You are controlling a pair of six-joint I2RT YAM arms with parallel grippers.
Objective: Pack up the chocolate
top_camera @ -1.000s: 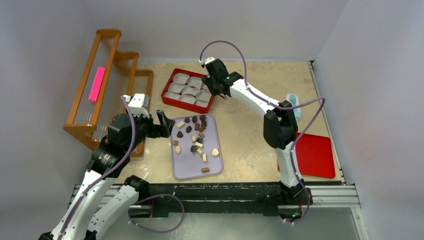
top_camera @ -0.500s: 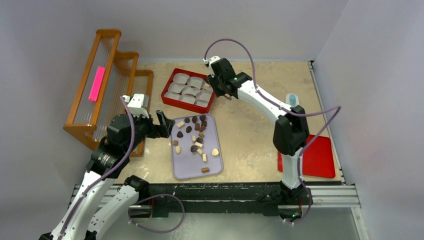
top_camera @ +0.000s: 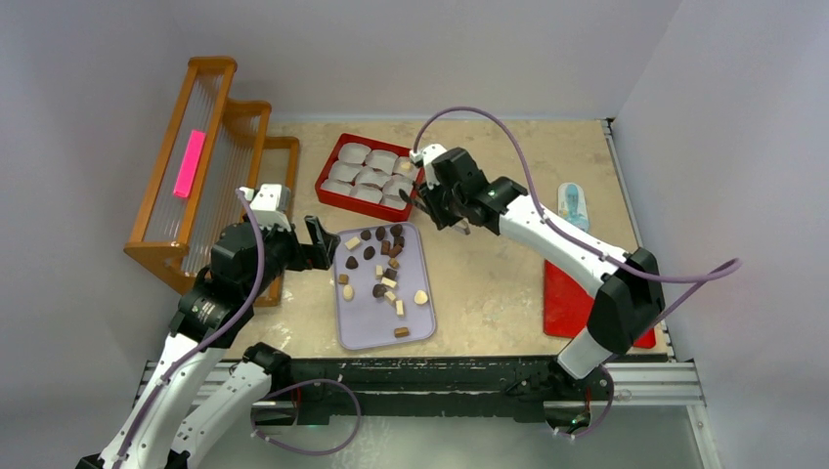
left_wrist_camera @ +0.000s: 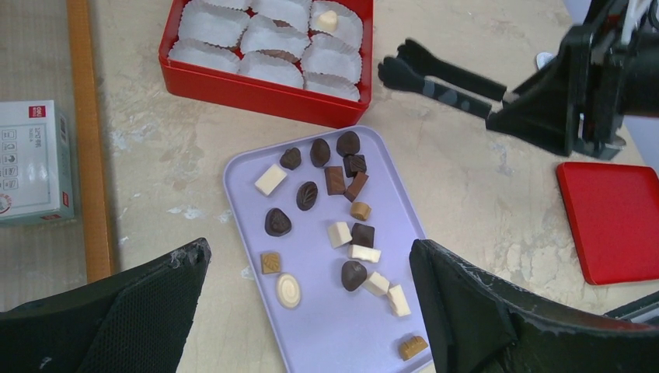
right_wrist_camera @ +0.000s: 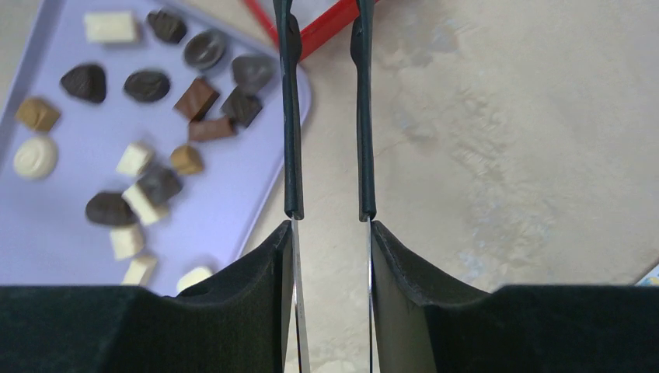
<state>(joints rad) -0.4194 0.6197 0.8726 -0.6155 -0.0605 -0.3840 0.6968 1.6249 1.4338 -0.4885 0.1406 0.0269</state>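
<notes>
Left tool [left_wrist_camera: 309, 256] is gaping wide, hovering by the left edge of the lavender tray [left_wrist_camera: 326, 334] | right tool [right_wrist_camera: 329, 233] is gripping the black tongs [left_wrist_camera: 443, 78], whose arms are standing slightly apart, tips near the red box [left_wrist_camera: 264, 92] | chocolate [left_wrist_camera: 307, 195] is lying scattered on the tray on the bench [left_wrist_camera: 466, 194], and one cream piece [left_wrist_camera: 326, 19] is sitting in a paper cup [left_wrist_camera: 346, 31] inside the box.

Plain pale grey walls [top_camera: 440, 39] on three sides. Beige stone-look desk [top_camera: 489, 293]. Orange wooden rack [top_camera: 211, 64] against left wall. Even, soft light.
</notes>
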